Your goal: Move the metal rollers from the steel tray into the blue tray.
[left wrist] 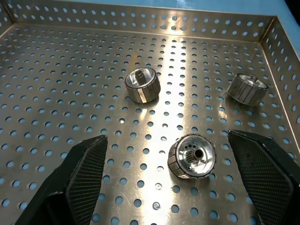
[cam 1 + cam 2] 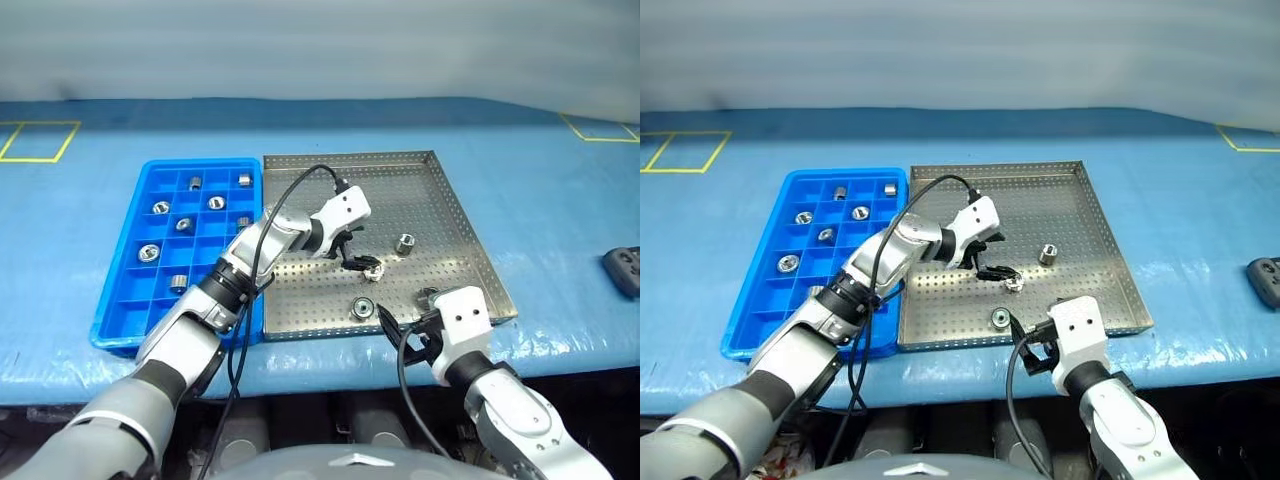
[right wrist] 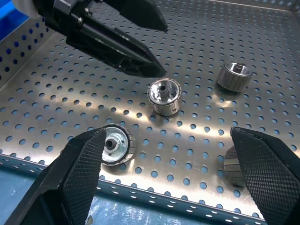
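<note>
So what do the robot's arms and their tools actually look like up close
Both arms have smooth silver-grey shells with black bands at the joints. Each ends in a white boxy wrist housing, and a black cable loops from it back along the forearm. The left tool and right tool each carry two black fingers; the wide pads have a fine cross-hatched grip texture and taper toward the tips.

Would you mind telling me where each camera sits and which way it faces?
Head stereo pair: forward and down over both arms at the steel tray and blue tray.
Left wrist: along the open left gripper at a roller between its fingers.
Right wrist: along the open right gripper from the tray's near rim.
Shared: that roller and the left gripper show in the right wrist view.
</note>
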Controlling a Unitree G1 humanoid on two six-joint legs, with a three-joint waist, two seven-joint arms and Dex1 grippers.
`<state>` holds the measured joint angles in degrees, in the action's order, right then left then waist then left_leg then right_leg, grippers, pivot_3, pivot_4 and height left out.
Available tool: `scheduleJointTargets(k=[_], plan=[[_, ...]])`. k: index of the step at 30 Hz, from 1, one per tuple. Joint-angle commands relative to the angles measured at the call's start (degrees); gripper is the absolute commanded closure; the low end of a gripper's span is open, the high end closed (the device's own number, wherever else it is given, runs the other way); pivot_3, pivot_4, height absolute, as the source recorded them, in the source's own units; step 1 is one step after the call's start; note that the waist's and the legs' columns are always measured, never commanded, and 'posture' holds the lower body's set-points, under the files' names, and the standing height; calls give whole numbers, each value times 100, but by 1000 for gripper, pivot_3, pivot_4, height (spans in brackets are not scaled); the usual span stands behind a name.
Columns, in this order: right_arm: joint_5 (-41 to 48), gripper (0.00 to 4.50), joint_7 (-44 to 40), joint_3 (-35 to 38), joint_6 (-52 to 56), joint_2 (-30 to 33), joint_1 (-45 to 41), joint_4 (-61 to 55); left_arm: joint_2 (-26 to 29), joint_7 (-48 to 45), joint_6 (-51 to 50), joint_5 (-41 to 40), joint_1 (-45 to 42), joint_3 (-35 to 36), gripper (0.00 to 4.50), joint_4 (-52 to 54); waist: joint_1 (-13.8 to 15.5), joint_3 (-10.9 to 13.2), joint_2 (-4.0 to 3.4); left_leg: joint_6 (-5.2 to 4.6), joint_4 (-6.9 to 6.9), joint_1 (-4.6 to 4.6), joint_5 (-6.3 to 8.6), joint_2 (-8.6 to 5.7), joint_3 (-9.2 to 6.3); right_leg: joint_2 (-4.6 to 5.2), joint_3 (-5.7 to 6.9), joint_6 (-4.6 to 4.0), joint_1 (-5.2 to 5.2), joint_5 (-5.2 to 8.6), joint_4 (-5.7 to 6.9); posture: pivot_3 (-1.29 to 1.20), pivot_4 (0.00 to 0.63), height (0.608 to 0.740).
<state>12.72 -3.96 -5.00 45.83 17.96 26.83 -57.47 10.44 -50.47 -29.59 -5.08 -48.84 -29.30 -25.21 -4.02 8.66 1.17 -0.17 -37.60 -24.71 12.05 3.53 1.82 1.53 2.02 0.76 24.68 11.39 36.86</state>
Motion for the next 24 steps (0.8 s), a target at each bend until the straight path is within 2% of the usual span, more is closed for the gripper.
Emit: scheduleJointTargets(k=[1,12,18,21,24], plan=[[-87,0,150,-69,-282,-40,107,-253,-112,-179,339,225,-206,-61,47,-240,-52,0,0,0,0,0,0,0,0,1,-1,0,1,0,0,-245,150,740],[-96,0,292,-99,-358,-76,147,-253,-321,-559,693,742,-275,-211,47,-735,-149,0,0,0,4,1,0,0,-4,4,-7,0,6,0,1,-246,150,740],[-84,0,261,-82,-300,-74,65,-253,-366,-365,933,1196,-190,-360,47,-955,-144,0,0,0,4,1,0,0,-3,4,-10,1,6,-1,2,-240,150,740],[-84,0,257,-94,-268,-86,26,-253,-420,-324,998,1258,-142,-282,594,-1005,-142,0,0,0,4,1,0,0,-3,4,-10,1,7,-1,2,-235,150,740],[-81,0,249,-117,-232,-103,-6,-253,-475,-271,1041,1228,-95,-181,1576,-986,-125,-1,-1,0,4,2,0,-1,-3,6,-10,1,5,-1,2,-230,150,740]])
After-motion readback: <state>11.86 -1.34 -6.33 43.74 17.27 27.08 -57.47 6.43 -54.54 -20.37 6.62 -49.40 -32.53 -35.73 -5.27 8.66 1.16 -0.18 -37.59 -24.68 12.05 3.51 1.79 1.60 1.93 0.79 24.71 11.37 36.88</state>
